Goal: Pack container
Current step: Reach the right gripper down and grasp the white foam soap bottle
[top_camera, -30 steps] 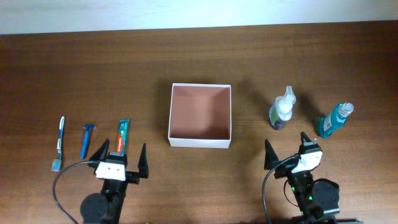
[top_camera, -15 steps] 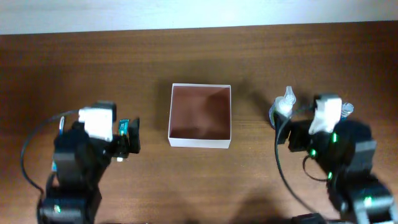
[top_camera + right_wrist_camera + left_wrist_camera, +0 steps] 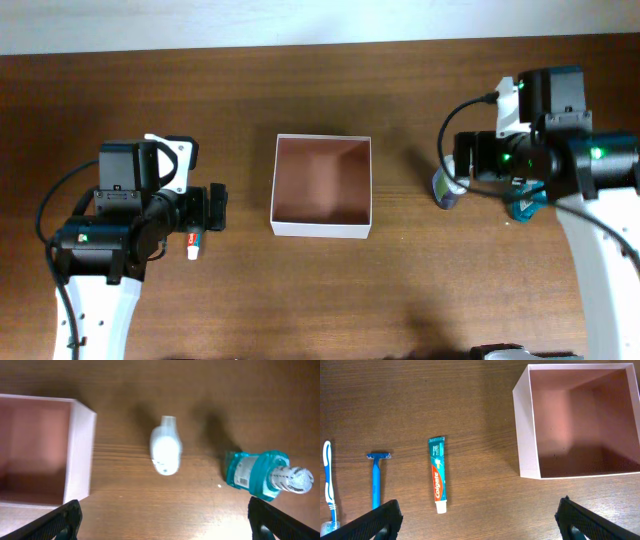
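Container (image 3: 320,229) sits mid-table (image 3: 300,90), open top up, reddish-brown inside bare; same spot as 1 s ago and 0.5 s ago.

Both arms have left the tucked pose at the near edge seen 1 s ago. L gripper (image 3: 479,507) now hangs over the table on the L side of container, about as far from it as 0.5 s ago. Fingers spread wide, nothing between them.

L wrist cam: toothpaste (image 3: 437,481) lies flat to L of container, cap toward near edge. Razor (image 3: 376,480) is further from container, toothbrush (image 3: 328,482) furthest. All three apart from each other and unmoved. In overhead the arm covers razor and brush; only the toothpaste cap end shows.

R gripper (image 3: 164,506) is also wide, holding nothing. R arm has shifted toward the far edge vs 0.5 s ago, and stands over the bottles to R of container.

R wrist cam: white spray bottle (image 3: 165,450) is nearer container, teal bottle (image 3: 262,474) beyond it. Neither touches the other, the container or the fingers.
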You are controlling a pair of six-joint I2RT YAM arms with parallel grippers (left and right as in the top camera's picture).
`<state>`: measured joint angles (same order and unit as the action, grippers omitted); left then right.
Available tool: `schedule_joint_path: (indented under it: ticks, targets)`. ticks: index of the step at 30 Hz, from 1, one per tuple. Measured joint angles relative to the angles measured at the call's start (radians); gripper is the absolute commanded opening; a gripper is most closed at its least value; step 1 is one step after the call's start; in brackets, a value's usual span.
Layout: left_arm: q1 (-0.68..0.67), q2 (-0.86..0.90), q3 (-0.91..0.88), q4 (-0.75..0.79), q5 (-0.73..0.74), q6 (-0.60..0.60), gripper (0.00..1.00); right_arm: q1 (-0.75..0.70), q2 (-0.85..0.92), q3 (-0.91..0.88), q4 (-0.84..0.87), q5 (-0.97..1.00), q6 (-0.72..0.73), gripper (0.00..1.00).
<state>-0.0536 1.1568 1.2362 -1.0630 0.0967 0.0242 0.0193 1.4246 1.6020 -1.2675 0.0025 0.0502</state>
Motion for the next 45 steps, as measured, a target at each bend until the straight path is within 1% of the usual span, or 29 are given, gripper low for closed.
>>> schedule_joint_path:
  ticks: [4, 6, 18, 21, 25, 32, 36, 38, 40, 41, 42, 45]
  targets:
    - [0.0, 0.0, 0.0, -0.003, 0.0, 0.0, 0.99, -0.051, 0.106, 0.001, 0.0, -0.044, -0.03, 0.99]
    - [0.0, 0.0, 0.0, -0.003, 0.0, 0.0, 1.0, -0.052, 0.172, 0.001, 0.003, -0.058, -0.05, 0.99]
    - [0.0, 0.0, 0.0, -0.003, 0.0, 0.0, 0.99, -0.052, 0.393, 0.001, 0.054, -0.076, -0.079, 0.99]
    - [0.0, 0.0, 0.0, -0.003, 0.0, 0.0, 0.99, -0.052, 0.417, 0.001, 0.066, -0.085, -0.086, 1.0]
    - [0.0, 0.0, 0.0, -0.003, 0.0, 0.0, 1.0, -0.052, 0.427, 0.001, 0.076, -0.093, -0.095, 0.96]
    - [0.0, 0.0, 0.0, -0.003, 0.0, 0.0, 1.0, -0.052, 0.427, -0.005, 0.109, -0.098, -0.103, 0.97]
    - [0.0, 0.0, 0.0, -0.002, 0.0, 0.0, 0.99, -0.052, 0.428, -0.055, 0.148, -0.099, -0.103, 0.96]
    - [0.0, 0.0, 0.0, -0.002, 0.0, 0.0, 0.99, -0.052, 0.428, -0.064, 0.157, -0.099, -0.103, 0.93]
    - [0.0, 0.0, 0.0, -0.002, 0.0, 0.0, 0.99, -0.052, 0.428, -0.064, 0.163, -0.099, -0.106, 0.86]
    - [0.0, 0.0, 0.0, -0.002, 0.0, 0.0, 1.0, -0.052, 0.428, -0.065, 0.163, -0.099, -0.106, 0.85]
    - [0.0, 0.0, 0.0, -0.002, 0.0, 0.0, 1.0, -0.052, 0.428, -0.065, 0.162, -0.099, -0.105, 0.78]
    - [0.0, 0.0, 0.0, -0.002, 0.0, 0.0, 0.99, -0.052, 0.428, -0.065, 0.163, -0.099, -0.107, 0.68]
